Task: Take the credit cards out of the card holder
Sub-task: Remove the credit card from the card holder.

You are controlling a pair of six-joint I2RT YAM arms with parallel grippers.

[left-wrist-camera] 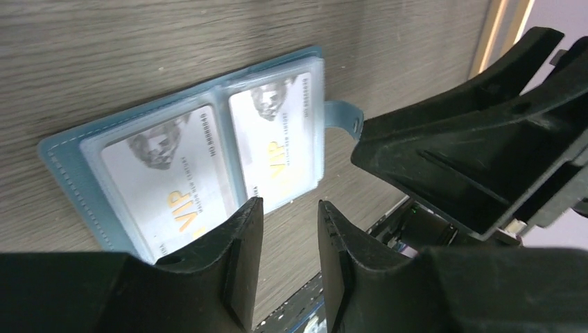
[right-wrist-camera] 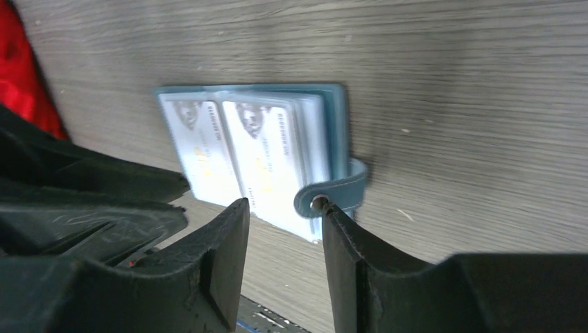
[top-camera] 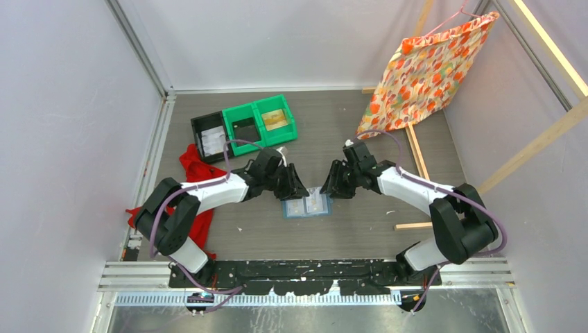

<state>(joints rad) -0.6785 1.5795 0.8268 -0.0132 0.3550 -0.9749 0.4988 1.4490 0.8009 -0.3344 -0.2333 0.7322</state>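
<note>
Black fingers (left-wrist-camera: 229,263) of the left end effector (left-wrist-camera: 290,260) fill the near foreground, set apart and empty. Just beyond them the card holder (left-wrist-camera: 66,163) lies open and flat on the desk (left-wrist-camera: 139,48), two pale credit cards (left-wrist-camera: 170,184) showing in its clear sleeves; none is out, so the removal seems yet to begin. Opposite, the right end effector (right-wrist-camera: 281,257) hangs low with jaws apart, beside the holder's snap strap (right-wrist-camera: 333,191). Both arms reach inward from either side.
</note>
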